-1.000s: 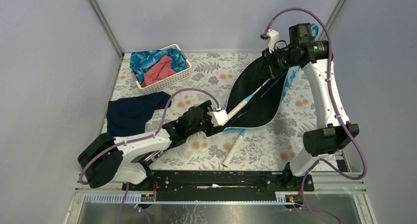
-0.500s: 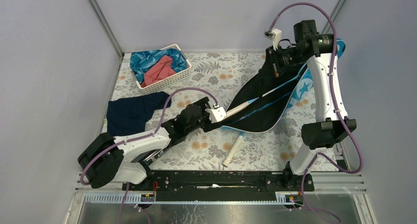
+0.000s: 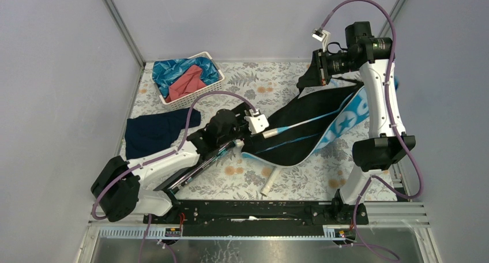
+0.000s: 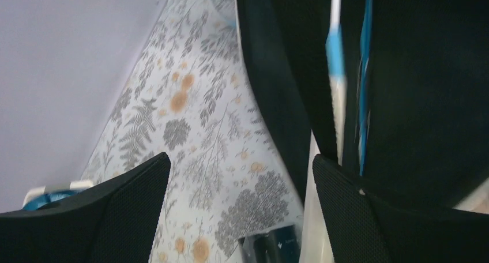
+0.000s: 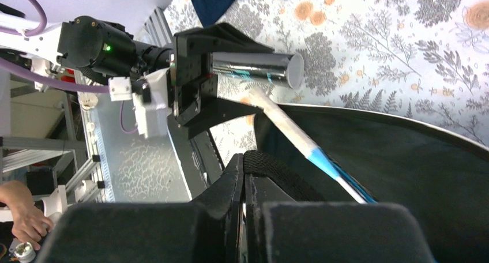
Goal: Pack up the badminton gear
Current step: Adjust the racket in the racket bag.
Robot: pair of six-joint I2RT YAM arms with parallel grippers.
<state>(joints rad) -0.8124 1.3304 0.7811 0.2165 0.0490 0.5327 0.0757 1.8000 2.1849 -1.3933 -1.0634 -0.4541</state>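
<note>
Surface: floral-patterned, enclosed by plain grey walls. At far left, a white basket [image 3: 187, 81] of cloths and a navy cloth [image 3: 155, 133] were noted, well apart from the work and not part of it.

The left gripper [image 4: 240, 159] was recorded with its jaws spread wide and nothing held, at the open mouth of the blue bag [image 3: 300, 142]. One finger [image 4: 352, 217] was seen over the bag's rim. The black tube [image 5: 254, 67] was observed lying beneath this gripper. No shuttlecocks could be found in any view.

One racket [image 3: 275, 131] was lying inside the bag, its white handle at the mouth. The second racket [image 3: 269, 182] was on the surface, with only its handle showing from under the bag's near edge.

At right, the right gripper [image 5: 245, 171] was clamped tight on the bag's black edge, with the far end raised off the surface.

Risks judged:
- With the far end lifted, the bag slopes toward its mouth. The unheld racket could slide back out.
- The finger over the rim could snag the fabric and drag the bag if the arm were moved.
- The tube, being round, could be rolled away by a nudge from the left arm.
- The thin fabric pinch could slip, letting the bag collapse over the racket.
</note>
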